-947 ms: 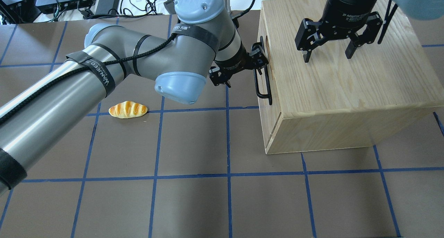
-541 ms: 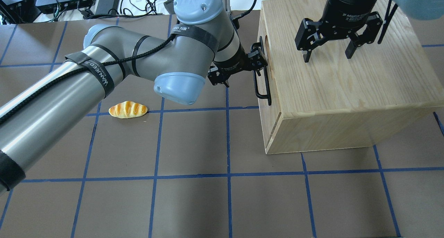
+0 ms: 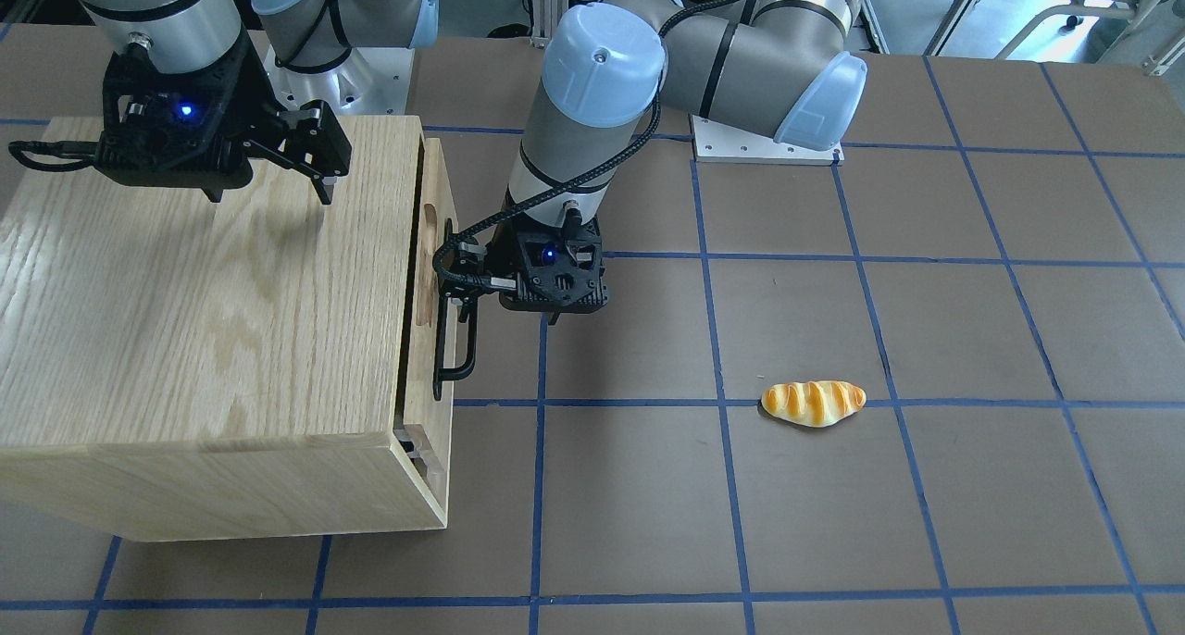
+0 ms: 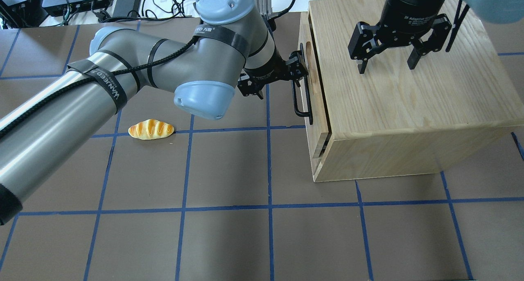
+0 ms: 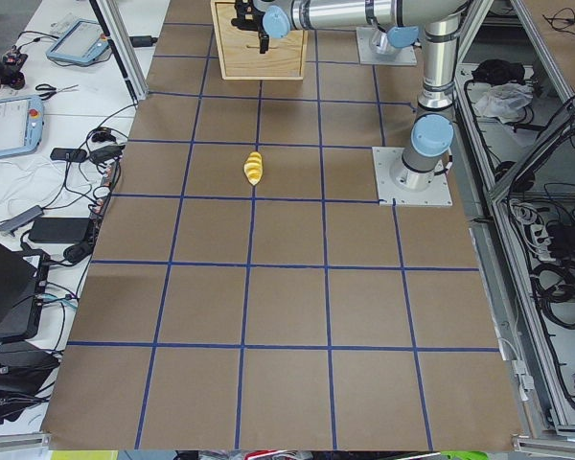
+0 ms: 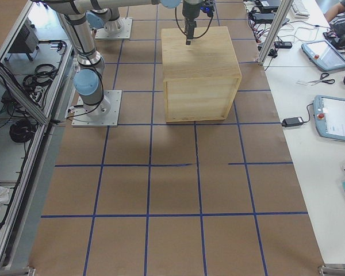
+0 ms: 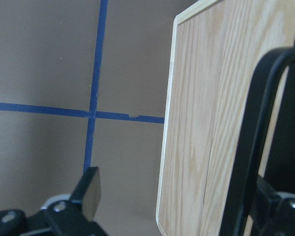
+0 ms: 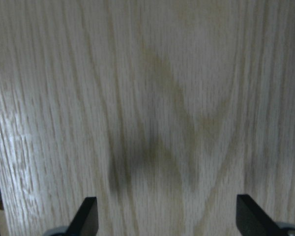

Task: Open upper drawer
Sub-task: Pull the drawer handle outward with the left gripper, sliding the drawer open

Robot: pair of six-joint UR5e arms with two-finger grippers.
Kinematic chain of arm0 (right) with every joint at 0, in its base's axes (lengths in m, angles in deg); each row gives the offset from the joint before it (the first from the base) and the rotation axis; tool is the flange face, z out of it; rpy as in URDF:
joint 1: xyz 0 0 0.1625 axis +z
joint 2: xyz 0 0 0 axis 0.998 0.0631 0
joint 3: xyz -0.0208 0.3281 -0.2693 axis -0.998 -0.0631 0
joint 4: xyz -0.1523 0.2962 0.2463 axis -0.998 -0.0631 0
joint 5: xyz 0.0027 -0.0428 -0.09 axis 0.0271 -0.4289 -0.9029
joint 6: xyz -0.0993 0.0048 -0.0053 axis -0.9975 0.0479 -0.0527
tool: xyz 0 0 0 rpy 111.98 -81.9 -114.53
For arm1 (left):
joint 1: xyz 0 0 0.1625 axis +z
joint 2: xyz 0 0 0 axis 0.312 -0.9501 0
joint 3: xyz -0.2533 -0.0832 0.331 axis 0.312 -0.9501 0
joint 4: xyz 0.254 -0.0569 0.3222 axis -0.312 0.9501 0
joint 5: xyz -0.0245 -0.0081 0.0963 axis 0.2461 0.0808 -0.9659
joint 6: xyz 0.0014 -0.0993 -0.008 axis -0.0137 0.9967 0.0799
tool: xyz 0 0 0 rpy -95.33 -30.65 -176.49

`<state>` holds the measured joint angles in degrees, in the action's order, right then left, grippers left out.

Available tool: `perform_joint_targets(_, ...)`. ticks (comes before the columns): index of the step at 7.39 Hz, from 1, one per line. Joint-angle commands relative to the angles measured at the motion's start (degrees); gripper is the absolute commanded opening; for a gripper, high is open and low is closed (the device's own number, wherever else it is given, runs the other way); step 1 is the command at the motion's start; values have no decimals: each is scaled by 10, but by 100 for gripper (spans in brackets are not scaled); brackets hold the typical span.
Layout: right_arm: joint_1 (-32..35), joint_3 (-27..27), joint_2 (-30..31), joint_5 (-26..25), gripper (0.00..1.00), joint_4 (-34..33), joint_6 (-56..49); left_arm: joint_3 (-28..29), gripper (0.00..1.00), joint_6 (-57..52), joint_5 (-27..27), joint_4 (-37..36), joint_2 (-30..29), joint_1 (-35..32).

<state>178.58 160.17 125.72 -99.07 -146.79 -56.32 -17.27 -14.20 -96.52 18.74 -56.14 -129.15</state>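
The upper drawer (image 4: 304,35) is a light-oak front panel with an oblong slot and a long black bar handle (image 4: 301,105). It stands a little way out of the oak cabinet (image 4: 409,100), with a dark gap behind it; it also shows in the front view (image 3: 435,200). My left gripper (image 4: 274,78) is open, with one finger hooked behind the handle's far end. In the left wrist view the handle (image 7: 250,147) crosses the drawer front (image 7: 196,123). My right gripper (image 4: 387,67) is open and empty just above the cabinet top.
A toy bread roll (image 4: 151,129) lies on the brown mat to the left of the cabinet, apart from both arms. Cables and power boxes (image 4: 82,2) lie beyond the table's far left edge.
My left gripper has moved left with the handle, and the drawer front has come out of the cabinet, opening a gap. The right gripper has not moved.
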Motion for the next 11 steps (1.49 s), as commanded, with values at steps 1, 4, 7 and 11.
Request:
perform_joint_targets(1, 0, 0, 0, 0, 100, 0, 0, -1, 100, -13, -2, 9, 5, 7)
perform_joint_targets(4, 0, 1, 0, 0, 100, 0, -1, 0, 100, -37, -3, 7, 3, 21)
perform_joint_targets(7, 0, 0, 0, 0, 100, 0, -1, 2, 100, -47, 0, 0, 6, 44)
perform_joint_targets(11, 0, 1, 0, 0, 100, 0, 0, 1, 100, -74, -5, 1, 13, 51)
